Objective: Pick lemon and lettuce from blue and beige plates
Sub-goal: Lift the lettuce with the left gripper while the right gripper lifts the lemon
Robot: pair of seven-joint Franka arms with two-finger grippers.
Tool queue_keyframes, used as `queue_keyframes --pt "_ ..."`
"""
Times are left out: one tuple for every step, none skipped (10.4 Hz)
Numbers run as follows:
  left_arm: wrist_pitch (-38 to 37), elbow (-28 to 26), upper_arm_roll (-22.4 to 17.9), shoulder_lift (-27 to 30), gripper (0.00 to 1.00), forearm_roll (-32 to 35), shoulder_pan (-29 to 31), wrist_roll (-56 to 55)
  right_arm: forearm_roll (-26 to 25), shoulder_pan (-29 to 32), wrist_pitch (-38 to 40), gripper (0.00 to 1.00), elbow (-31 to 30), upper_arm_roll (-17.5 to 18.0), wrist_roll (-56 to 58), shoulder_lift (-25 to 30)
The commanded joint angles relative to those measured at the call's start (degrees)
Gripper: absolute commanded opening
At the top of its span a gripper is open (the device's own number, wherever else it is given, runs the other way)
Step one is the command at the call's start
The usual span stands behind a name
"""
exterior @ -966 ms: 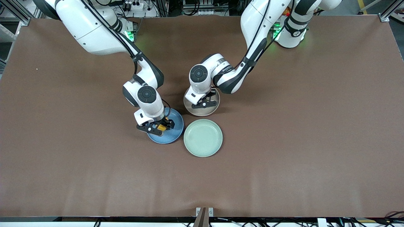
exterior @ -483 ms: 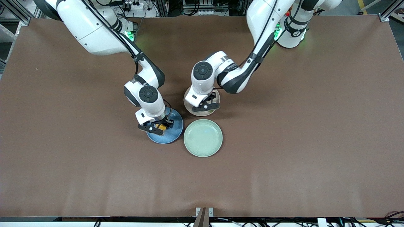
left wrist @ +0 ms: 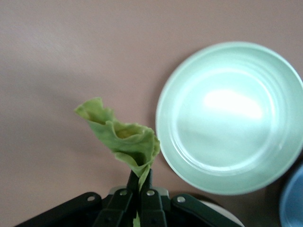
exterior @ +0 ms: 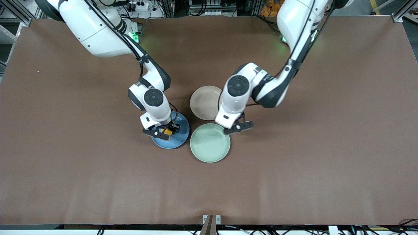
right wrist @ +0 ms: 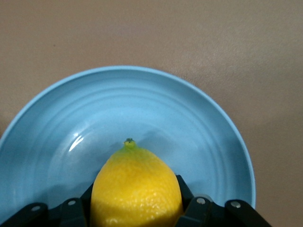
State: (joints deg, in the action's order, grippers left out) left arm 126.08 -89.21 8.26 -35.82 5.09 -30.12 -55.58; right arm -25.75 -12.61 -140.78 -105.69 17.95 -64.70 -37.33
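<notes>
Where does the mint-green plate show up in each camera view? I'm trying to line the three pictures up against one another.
Front view: the mint-green plate lies on the table, nearer the camera than the beige plate, beside the blue plate.
Left wrist view: it lies beside the lettuce held in the left gripper.
Right wrist view: not in it.
Shared landmark: the blue plate, seen in all three.
</notes>
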Motion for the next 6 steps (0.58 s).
queue_keyframes --pt "-2.2 -1.0 0.4 1.2 0.00 1.2 3.3 5.4 -0.4 1.8 3.5 0.06 0.0 1.1 -0.8 3.7" --pt "-2.6 -1.0 0.4 1.2 0.00 1.3 5.1 7.7 0.9 2.2 4.2 0.06 -0.3 1.1 0.1 5.0" --pt "-4.3 -1.0 0.3 2.0 0.00 1.8 6.4 9.9 4.3 2.9 5.5 0.06 -0.5 1.0 5.6 6.6" --pt "-5.3 -1.0 0.3 2.0 0.00 3.3 9.1 13.2 7.8 3.4 10.1 0.06 -0.4 0.9 11.4 8.7" --pt "-5.4 -1.0 0.4 1.6 0.00 4.7 11.8 16.9 10.5 4.3 13.2 0.07 -0.5 0.7 17.2 11.1" --pt "-5.4 -1.0 0.3 1.5 0.00 5.1 14.5 21.0 12.5 5.1 16.2 0.08 -0.5 -0.2 21.0 13.1"
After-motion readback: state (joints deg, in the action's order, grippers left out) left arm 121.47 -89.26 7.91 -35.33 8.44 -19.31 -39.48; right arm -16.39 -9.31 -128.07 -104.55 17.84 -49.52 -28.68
